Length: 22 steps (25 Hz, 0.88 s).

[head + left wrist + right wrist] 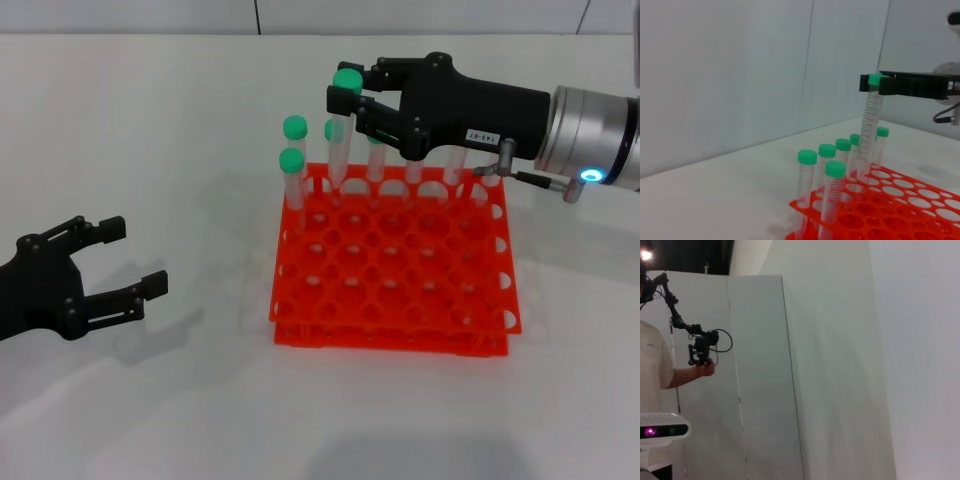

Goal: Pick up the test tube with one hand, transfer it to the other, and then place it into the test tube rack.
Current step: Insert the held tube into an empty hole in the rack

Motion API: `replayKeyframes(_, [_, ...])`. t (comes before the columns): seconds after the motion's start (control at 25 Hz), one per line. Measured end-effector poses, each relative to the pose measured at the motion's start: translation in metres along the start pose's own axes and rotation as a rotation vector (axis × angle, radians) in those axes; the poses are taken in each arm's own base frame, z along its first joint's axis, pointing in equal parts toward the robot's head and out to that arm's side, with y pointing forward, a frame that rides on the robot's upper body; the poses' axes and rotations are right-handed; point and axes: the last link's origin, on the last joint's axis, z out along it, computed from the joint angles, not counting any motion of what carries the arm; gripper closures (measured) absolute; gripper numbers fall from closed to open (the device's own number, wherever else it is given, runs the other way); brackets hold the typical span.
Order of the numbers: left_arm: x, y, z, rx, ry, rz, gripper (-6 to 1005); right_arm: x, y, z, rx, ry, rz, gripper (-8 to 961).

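white tabletop (150,130) fills our view, with an orange-red test tube rack (395,300) at centre. our right gripper (345,98) clamps the green cap of a test tube (871,127), holding it upright with its tip in a back-row hole beside other capped tubes (293,170). our left gripper (135,262) hovers spread wide, well apart above the table.

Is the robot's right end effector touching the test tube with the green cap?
Touching. The left wrist view shows the right end effector clamped around the test tube at its cap.
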Motion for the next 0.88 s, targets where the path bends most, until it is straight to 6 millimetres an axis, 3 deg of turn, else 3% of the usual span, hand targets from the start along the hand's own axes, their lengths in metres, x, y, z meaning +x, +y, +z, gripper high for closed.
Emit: replayKeyframes(0.88, [-0.005, 0.000, 0.005, -0.001, 0.005, -0.005, 109, 0.022, 0.006, -0.001, 0.069, 0.002, -0.011, 687])
